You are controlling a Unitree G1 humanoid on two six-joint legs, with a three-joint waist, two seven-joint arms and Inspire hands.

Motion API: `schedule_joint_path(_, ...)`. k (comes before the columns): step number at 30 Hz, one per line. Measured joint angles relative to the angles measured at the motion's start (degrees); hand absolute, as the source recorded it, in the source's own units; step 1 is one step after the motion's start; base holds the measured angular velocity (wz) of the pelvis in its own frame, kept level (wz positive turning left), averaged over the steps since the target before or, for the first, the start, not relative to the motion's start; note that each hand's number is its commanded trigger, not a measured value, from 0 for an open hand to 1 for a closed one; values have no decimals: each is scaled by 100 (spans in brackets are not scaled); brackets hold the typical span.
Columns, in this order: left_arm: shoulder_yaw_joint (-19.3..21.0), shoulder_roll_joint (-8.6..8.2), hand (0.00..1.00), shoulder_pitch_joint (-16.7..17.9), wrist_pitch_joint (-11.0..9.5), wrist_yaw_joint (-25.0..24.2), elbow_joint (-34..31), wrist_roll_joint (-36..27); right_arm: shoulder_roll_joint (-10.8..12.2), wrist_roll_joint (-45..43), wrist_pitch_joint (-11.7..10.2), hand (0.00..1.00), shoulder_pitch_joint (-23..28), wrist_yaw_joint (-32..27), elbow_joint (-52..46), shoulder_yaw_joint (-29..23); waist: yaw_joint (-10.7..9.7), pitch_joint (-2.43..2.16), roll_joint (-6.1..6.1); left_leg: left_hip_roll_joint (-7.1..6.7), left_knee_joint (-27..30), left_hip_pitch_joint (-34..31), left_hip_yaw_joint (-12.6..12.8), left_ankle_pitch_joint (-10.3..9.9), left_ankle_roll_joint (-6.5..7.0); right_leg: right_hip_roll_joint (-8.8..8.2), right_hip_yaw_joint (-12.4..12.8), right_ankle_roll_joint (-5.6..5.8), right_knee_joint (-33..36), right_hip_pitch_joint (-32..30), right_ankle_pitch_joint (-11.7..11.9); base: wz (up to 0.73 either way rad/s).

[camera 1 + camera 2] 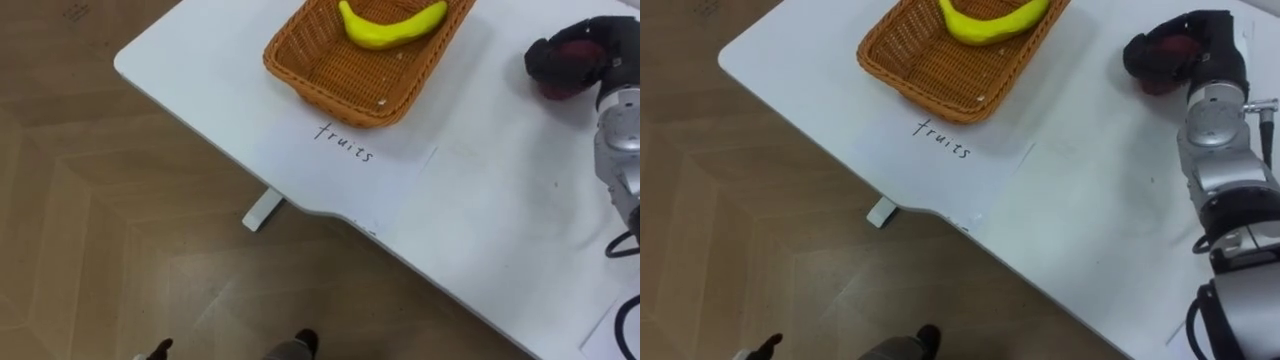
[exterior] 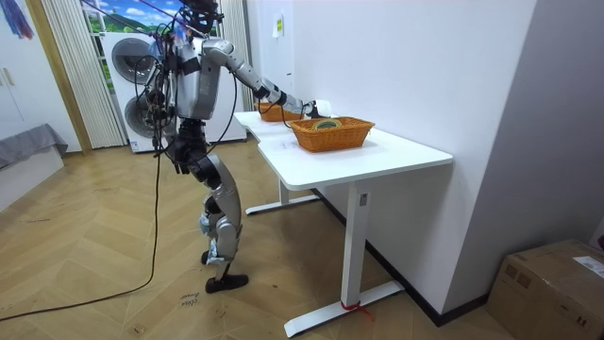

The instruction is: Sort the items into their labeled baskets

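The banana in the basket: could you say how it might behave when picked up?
The banana is curved, so it would probably rock rather than roll. Its skin looks smooth, perhaps slippery. It lies loose in the basket, so should lift free.

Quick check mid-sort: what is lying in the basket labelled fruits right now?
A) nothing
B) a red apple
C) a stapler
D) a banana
D: a yellow banana lies in the wicker basket, while the right hand grips a red item apart from it.
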Motion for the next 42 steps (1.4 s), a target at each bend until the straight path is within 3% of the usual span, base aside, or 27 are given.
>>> schedule_joint_path(17, -65, -48, 0, -33, -7, -235, -4, 9, 23, -228, 21, 100, 9, 14, 59, 7, 32, 14, -26, -9, 13, 16, 6, 1, 1, -22, -6, 1, 40, 13, -3, 0)
schedule_joint_path(23, -68, -59, 0, -86, -13, -248, 2, 7, 86, -294, 33, 100, 7, 61, 66, 4, 35, 55, -92, 33, 19, 59, 145, -5, 8, -51, 32, -10, 107, 8, -35, -4)
schedule_joint_path(33, -67, -58, 0, -70, -17, -264, 131, 5, 89, -290, 13, 100, -7, 121, 58, 2, 74, 52, -86, 68, 15, 62, 209, -6, 8, -23, 99, -24, 112, -33, -25, -3)
schedule_joint_path(42, -50, -56, 0, -65, -4, -260, 281, -105, 63, -53, 48, 100, -20, 180, 60, -2, 25, 13, -19, 65, 6, 118, 210, -6, 8, -27, 92, -24, 100, 25, -23, 0)
